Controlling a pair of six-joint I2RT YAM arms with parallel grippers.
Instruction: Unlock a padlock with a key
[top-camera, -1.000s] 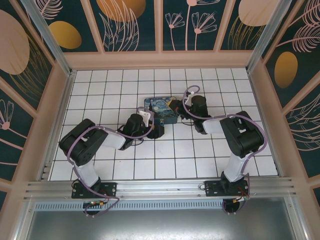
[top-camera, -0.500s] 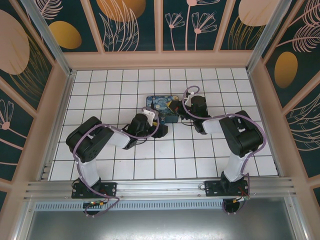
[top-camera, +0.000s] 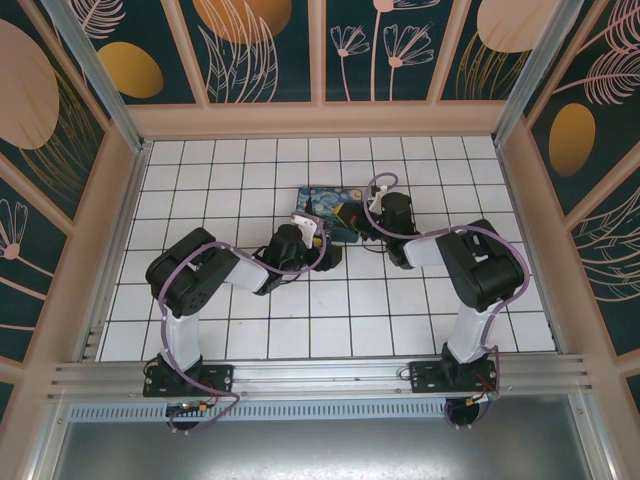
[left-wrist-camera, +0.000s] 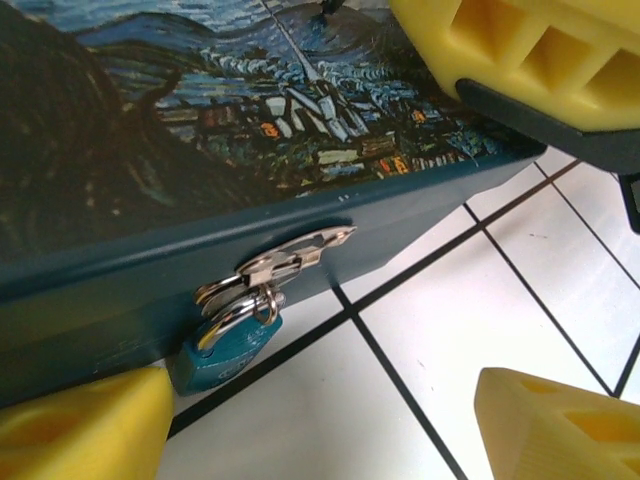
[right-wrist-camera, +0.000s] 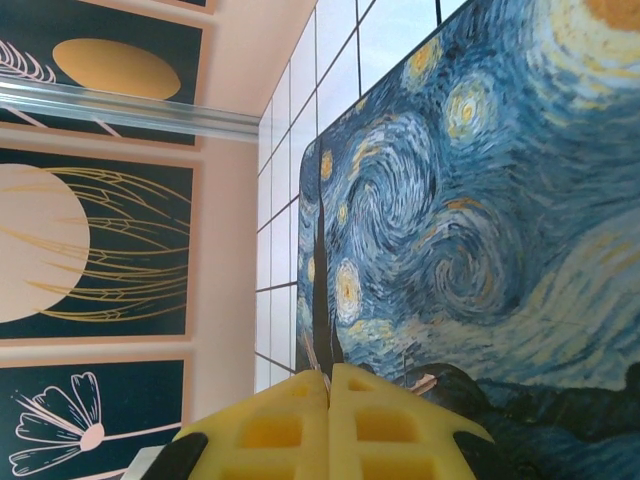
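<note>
The teal padlock (left-wrist-camera: 228, 350) hangs by its silvery shackle from the metal hasp (left-wrist-camera: 290, 262) on the front wall of the starry-night box (left-wrist-camera: 150, 150). It rests against the white tiles. My left gripper (left-wrist-camera: 320, 400) is open just in front of it. One yellow finger (left-wrist-camera: 80, 425) sits right beside the padlock and the other finger (left-wrist-camera: 560, 425) is far to the right. My right gripper (right-wrist-camera: 330, 385) hovers over the box lid (right-wrist-camera: 480, 200), shut. A thin metal sliver that looks like the key (right-wrist-camera: 326, 380) peeks from between its tips.
The box (top-camera: 322, 205) lies mid-floor between both grippers, the left gripper (top-camera: 322, 250) at its near side and the right gripper (top-camera: 352, 215) over its right part. Pink walls (top-camera: 110, 230) ring the tiled floor. Purple cables (top-camera: 375, 190) loop off both wrists.
My left arm has swung right and forward, bringing its gripper to the box's near side. The box has shifted slightly away. The right arm has hardly moved.
</note>
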